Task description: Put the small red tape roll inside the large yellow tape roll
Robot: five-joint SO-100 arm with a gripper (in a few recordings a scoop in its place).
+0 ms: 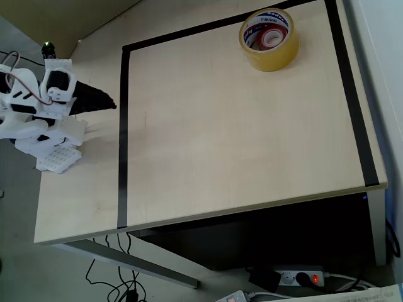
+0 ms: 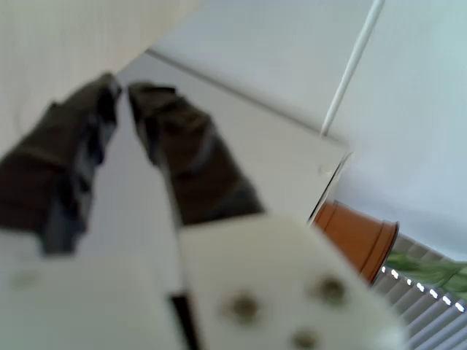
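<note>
The large yellow tape roll (image 1: 269,58) lies flat at the far right of the table in the overhead view. Inside its ring sits the small red tape roll (image 1: 271,33), its pale core showing. My gripper (image 1: 111,104) is folded back at the table's left edge, far from both rolls, outside the black tape border. In the wrist view the two dark fingers (image 2: 193,160) stand tip to tip, shut with nothing between them; my gripper (image 2: 125,89) points up at a wall.
A black tape border (image 1: 123,132) frames the work area on the pale wooden table (image 1: 220,138). The arm's white base (image 1: 38,119) sits at the left edge. An orange plant pot (image 2: 357,233) shows in the wrist view. Cables and a power strip (image 1: 296,277) lie on the floor.
</note>
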